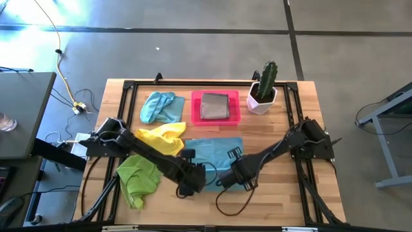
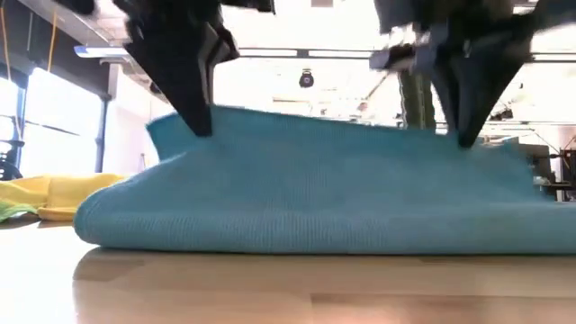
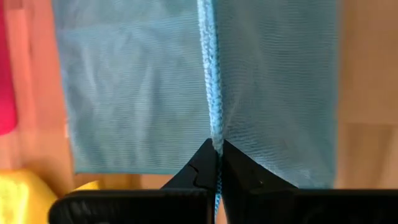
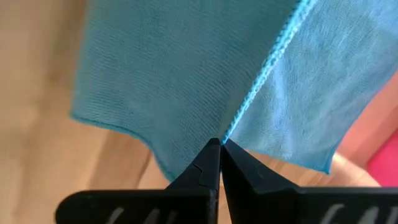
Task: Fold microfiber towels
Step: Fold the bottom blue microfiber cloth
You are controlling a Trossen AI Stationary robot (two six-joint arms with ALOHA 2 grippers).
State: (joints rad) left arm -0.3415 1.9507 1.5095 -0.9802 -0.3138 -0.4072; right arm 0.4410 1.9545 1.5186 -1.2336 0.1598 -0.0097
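Blue towel (image 2: pixel 315 202), fine-ribbed, stitched hem pinched by both tools.

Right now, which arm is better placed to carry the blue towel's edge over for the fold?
Neither alone, probably. The left gripper and right gripper are each shut on the light blue towel, pinching its raised near edge at opposite ends, so carrying it across together looks best.
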